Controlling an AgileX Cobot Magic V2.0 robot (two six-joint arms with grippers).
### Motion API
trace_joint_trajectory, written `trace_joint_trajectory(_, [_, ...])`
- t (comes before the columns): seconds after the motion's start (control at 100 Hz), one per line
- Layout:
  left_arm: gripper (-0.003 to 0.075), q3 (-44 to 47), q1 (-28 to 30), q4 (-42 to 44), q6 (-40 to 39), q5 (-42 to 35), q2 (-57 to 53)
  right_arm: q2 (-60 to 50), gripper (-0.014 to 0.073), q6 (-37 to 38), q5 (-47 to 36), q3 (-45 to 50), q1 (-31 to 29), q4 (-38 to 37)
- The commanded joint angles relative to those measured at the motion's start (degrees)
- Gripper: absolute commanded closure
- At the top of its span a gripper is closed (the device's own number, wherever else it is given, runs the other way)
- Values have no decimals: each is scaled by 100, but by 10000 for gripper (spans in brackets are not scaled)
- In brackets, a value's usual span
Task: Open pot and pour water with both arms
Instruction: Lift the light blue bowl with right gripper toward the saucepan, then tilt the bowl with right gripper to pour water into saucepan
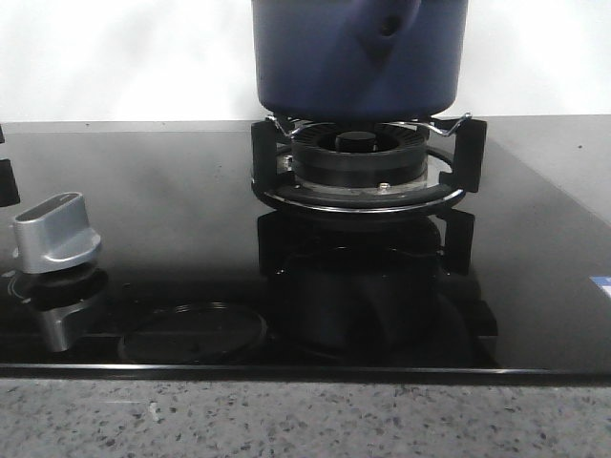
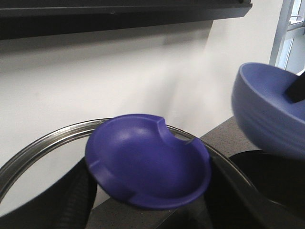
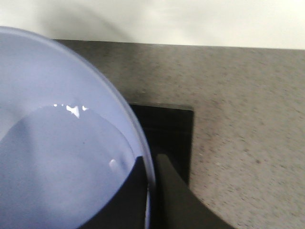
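The dark navy pot (image 1: 361,57) stands on the burner grate (image 1: 363,172) at the back centre of the front view, its handle stub (image 1: 387,24) facing the camera; its top is cut off. No gripper shows there. In the left wrist view my left gripper (image 2: 150,195) is shut on the blue knob (image 2: 147,162) of a glass lid with a metal rim (image 2: 43,140), held in the air. My right gripper (image 3: 151,176) is shut on the rim of a lighter-blue bowl (image 3: 57,143) holding water, one finger inside and one outside. The bowl also shows in the left wrist view (image 2: 267,114).
A silver stove knob (image 1: 57,234) stands at the front left of the black glass cooktop (image 1: 172,191). A faint round reflection (image 1: 191,334) lies on the glass near the front edge. A speckled grey counter (image 3: 238,119) surrounds the cooktop, with a white wall behind.
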Motion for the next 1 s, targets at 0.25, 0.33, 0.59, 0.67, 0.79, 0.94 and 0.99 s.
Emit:
trace_joint_trajectory(0.25, [416,-202,13,-498,-51,140,-325,-155,639,-106,-845,-283,427,109])
trace_joint_trajectory(0.33, [416,-202,13,-498,-51,140,-325,-181,639,-116,-1038,-167,504,85])
trace_joint_trajectory(0.59, [416,-202,13,-498,-51,140,-325,-721,639,-234,-2431,938,702,19])
trace_joint_trajectory(0.67, [416,-202,13,-498,-51,140,-325,-1003,639,-271,-3077,1525,743,-34])
trace_joint_trajectory(0.79, [416,-202,13,-498,-51,117,-325,-1442,639,-365,-4039,2359,751,-44])
trace_joint_trajectory(0.94, [416,-202,13,-498,-51,96,-325,-1841,639,-506,-5087,3245,756,-44])
trace_joint_trajectory(0.99, [416,-202,13,-498,-51,73,-325,-1936,639,-505,-5486,3551,756,-44])
